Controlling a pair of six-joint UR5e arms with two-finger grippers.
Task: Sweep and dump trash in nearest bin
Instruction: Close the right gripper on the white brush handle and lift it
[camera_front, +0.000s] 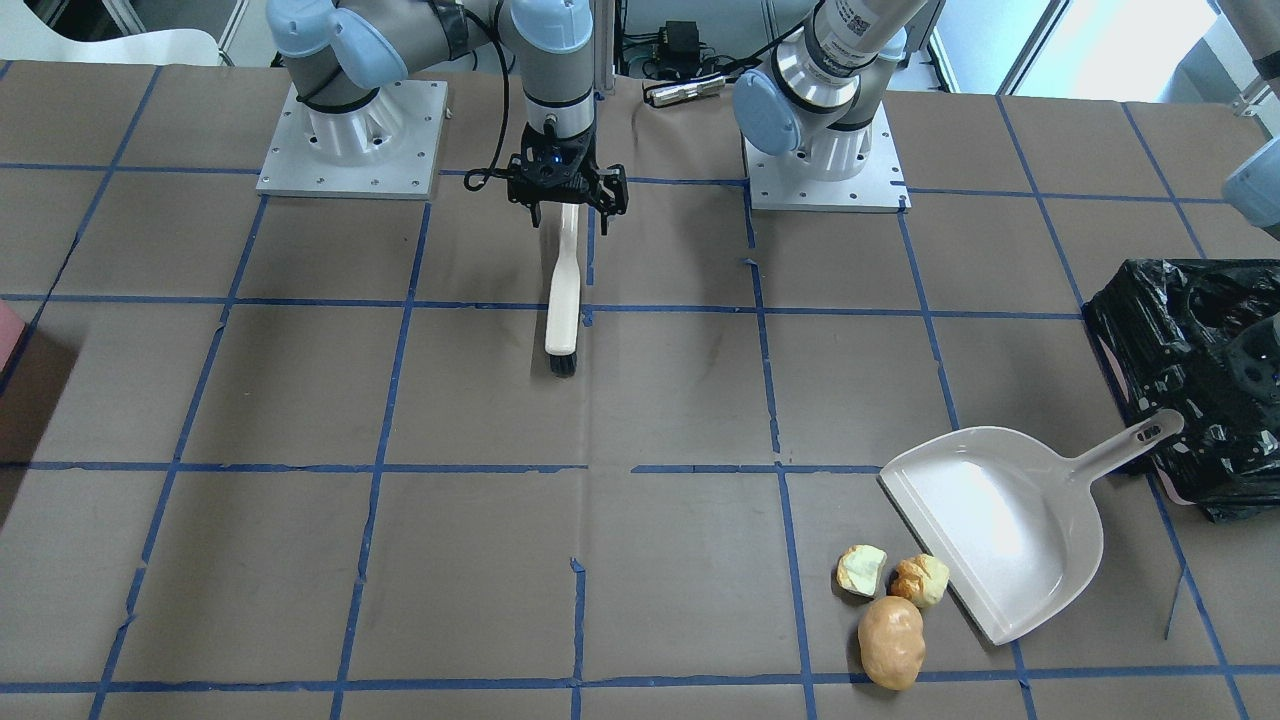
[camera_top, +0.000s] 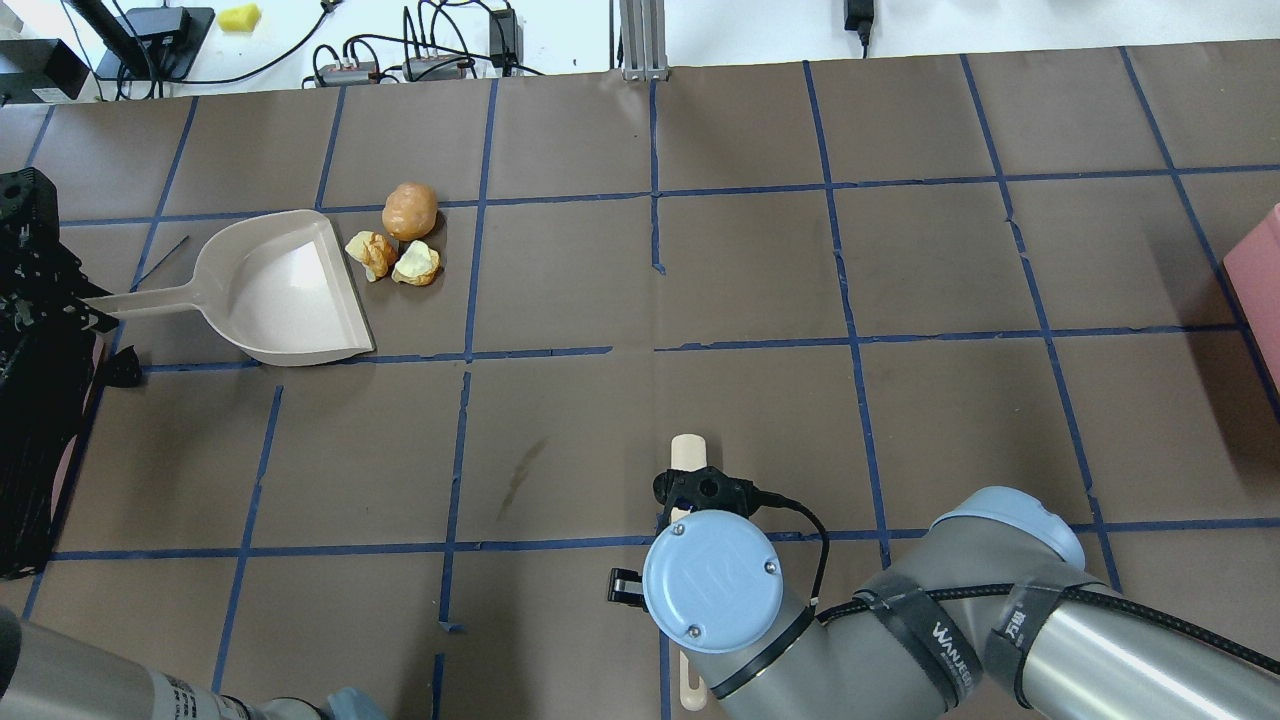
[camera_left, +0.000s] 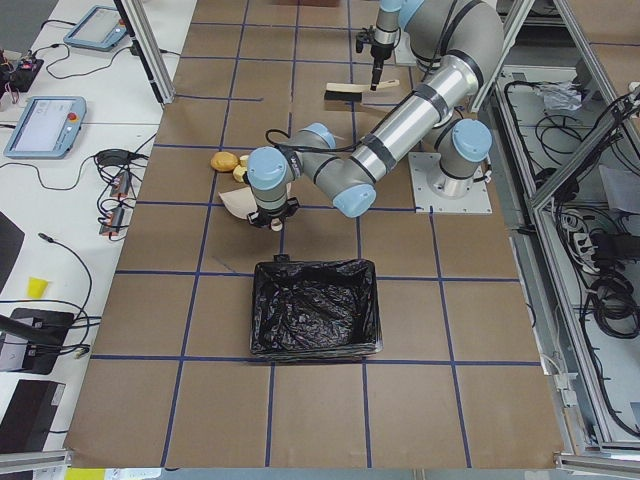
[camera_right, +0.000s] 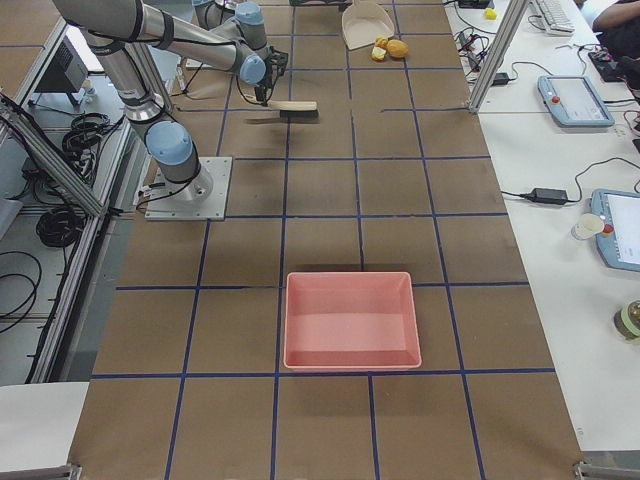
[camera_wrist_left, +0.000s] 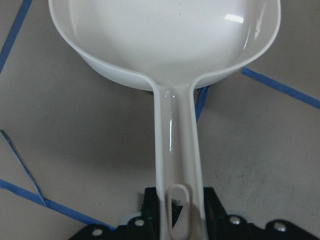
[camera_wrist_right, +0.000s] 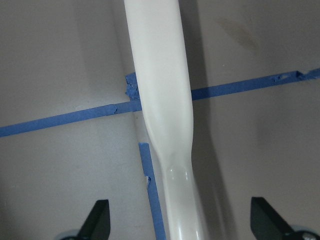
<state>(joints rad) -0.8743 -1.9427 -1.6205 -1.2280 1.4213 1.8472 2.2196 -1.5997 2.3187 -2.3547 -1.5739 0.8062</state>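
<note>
Right gripper (camera_front: 569, 210) gapes wide above the brush (camera_front: 562, 300) handle; left gripper (camera_left: 272, 216) sits at the dustpan (camera_front: 1000, 520) handle's end, gripping it

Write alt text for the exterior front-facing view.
Three lumps of trash sit beside the lip of a white dustpan, near the black-bagged bin at the right edge. Farther back, the right gripper hangs open above the handle of a white brush.

Brush (camera_top: 688, 448) largely hidden beneath the right arm's wrist (camera_top: 712, 580), bin (camera_top: 30, 420) and pink tray (camera_top: 1262, 270) cut off by overhead edges
</note>
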